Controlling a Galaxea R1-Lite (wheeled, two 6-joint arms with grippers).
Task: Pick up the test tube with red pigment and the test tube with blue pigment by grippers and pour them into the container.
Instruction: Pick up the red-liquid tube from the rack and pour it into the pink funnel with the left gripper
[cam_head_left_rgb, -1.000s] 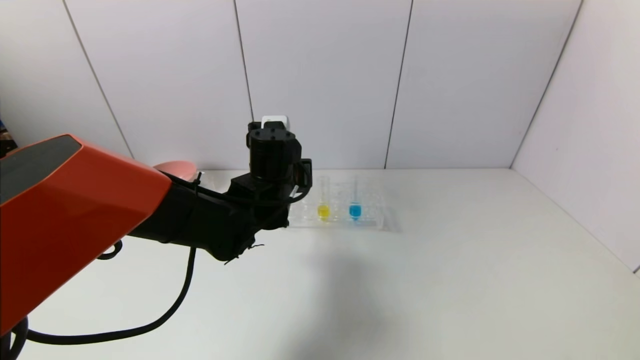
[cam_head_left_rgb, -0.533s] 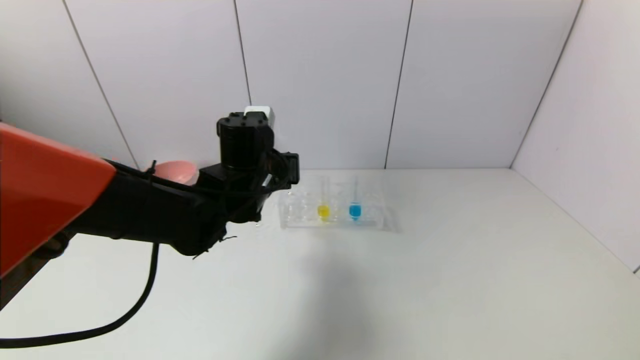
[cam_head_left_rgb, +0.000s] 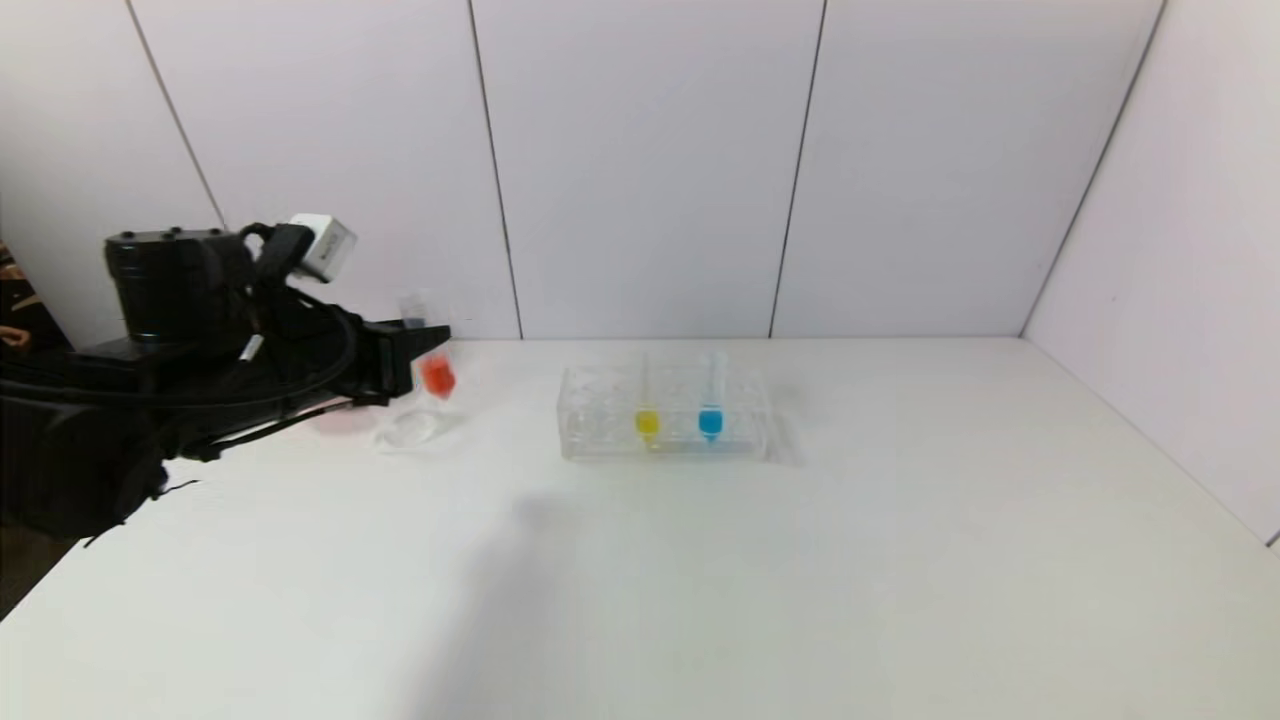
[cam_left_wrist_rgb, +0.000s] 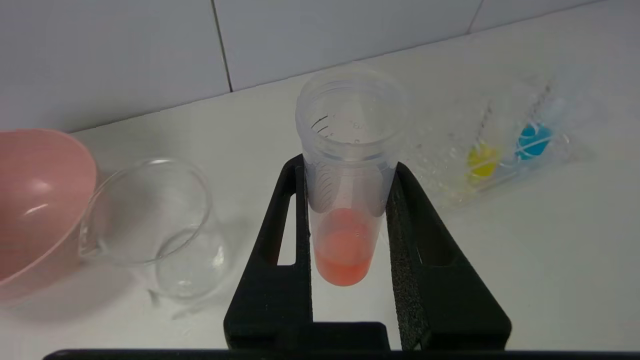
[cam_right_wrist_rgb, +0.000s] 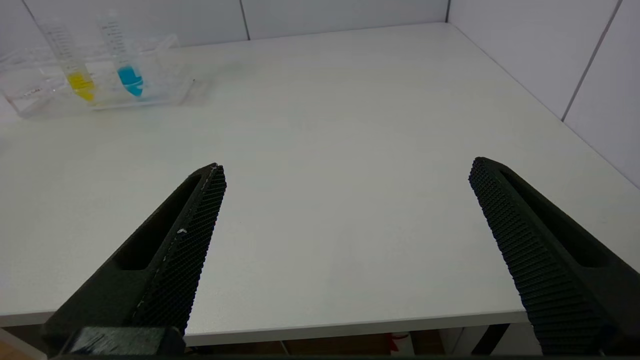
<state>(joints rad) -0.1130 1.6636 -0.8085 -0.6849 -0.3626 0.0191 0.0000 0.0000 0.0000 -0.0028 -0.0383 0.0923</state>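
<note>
Left tool (cam_left_wrist_rgb: 350, 185): clamped on the test tube with red pigment (cam_left_wrist_rgb: 345, 200), one black finger (cam_left_wrist_rgb: 295, 235) pressed to each side of the clear wall. The tube stands roughly upright in the grip, open mouth uppermost, red-orange liquid pooled in the rounded tip. In the head view the left tool (cam_head_left_rgb: 425, 350) sits at the table's far left, the red tube (cam_head_left_rgb: 437, 375) raised above the surface.

Container (cam_left_wrist_rgb: 155, 225): clear glass beaker resting on the table (cam_head_left_rgb: 800, 560), just beside the held tube and below it. No coloured liquid is visible inside it. A pink bowl (cam_left_wrist_rgb: 35, 200) stands next to the beaker on its other side; contact between them cannot be determined.

Test tube with blue pigment (cam_head_left_rgb: 711, 400): seated upright in the clear rack (cam_head_left_rgb: 600, 430) near the table's far centre, next to a tube with yellow liquid (cam_head_left_rgb: 647, 405). The rack is well apart from the left tool.

Right tool (cam_right_wrist_rgb: 345, 170): fingers spread wide apart, holding nothing, hovering over the near table edge, well apart from the rack.
</note>
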